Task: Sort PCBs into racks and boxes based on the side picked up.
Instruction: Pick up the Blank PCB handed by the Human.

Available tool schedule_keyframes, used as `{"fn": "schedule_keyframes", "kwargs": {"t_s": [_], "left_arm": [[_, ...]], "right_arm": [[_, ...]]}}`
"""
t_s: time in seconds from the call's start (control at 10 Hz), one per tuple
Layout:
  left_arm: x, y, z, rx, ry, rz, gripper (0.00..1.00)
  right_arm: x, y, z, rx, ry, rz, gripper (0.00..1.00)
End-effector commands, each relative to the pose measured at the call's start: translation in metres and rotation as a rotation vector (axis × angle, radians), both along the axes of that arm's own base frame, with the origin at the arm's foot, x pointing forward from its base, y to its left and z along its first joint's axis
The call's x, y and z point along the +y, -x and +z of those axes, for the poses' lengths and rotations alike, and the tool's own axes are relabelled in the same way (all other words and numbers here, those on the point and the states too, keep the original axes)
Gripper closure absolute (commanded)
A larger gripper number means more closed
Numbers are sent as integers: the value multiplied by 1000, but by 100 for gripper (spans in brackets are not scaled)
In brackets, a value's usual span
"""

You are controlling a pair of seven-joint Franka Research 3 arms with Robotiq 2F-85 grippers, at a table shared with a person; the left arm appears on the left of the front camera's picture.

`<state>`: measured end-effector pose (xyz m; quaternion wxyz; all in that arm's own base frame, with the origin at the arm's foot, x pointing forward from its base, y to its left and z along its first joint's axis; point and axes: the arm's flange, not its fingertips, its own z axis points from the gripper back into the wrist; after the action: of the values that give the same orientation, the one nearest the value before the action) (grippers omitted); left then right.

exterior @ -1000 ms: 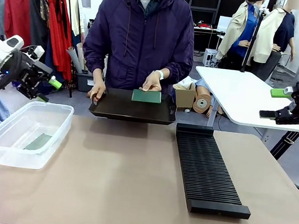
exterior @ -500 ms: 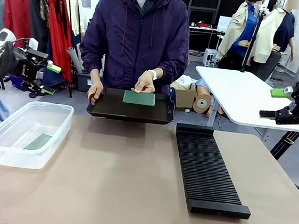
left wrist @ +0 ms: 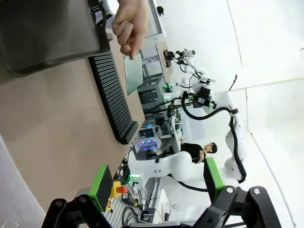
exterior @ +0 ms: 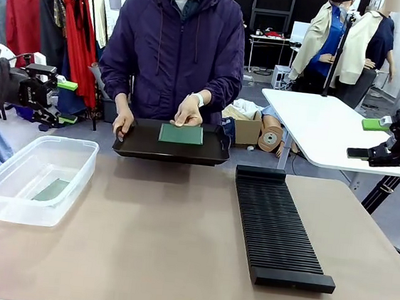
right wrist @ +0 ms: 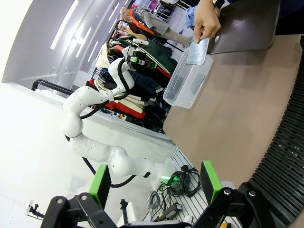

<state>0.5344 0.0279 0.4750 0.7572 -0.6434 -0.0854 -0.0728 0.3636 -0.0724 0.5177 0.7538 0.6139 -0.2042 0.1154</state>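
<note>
A person at the far side holds a wide black tray (exterior: 140,144) and, with the other hand (exterior: 188,111), grips one green PCB (exterior: 181,134) by its edge over the tray. The PCB (left wrist: 133,73) hangs from the fingers in the left wrist view and shows as a PCB (right wrist: 198,51) in the right wrist view. A second PCB (exterior: 53,190) lies in the clear box (exterior: 9,198) at the left. The black slotted rack (exterior: 274,226) lies at the right. My left gripper (exterior: 63,101) hovers open above and behind the box. My right gripper (exterior: 369,139) is open at the far right, off the table.
The brown table (exterior: 162,239) has free room between box and rack. A white side table (exterior: 323,131) stands behind the right gripper. A clothes rail (exterior: 50,5) hangs behind the left arm.
The person has shifted the tray and the PCB a little to the left. My left gripper has turned a little from a downward slant to pointing nearly level toward the tray. The right arm has not moved.
</note>
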Motion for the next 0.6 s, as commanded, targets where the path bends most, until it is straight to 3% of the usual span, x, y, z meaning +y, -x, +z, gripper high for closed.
{"fn": "schedule_keyframes", "kwargs": {"t_s": [0.0,0.5], "left_arm": [[1,0,0,4,-14,3,0],[1,0,0,4,-14,3,0]], "right_arm": [[0,1,2,-11,-2,4,0],[0,1,2,-11,-2,4,0]]}}
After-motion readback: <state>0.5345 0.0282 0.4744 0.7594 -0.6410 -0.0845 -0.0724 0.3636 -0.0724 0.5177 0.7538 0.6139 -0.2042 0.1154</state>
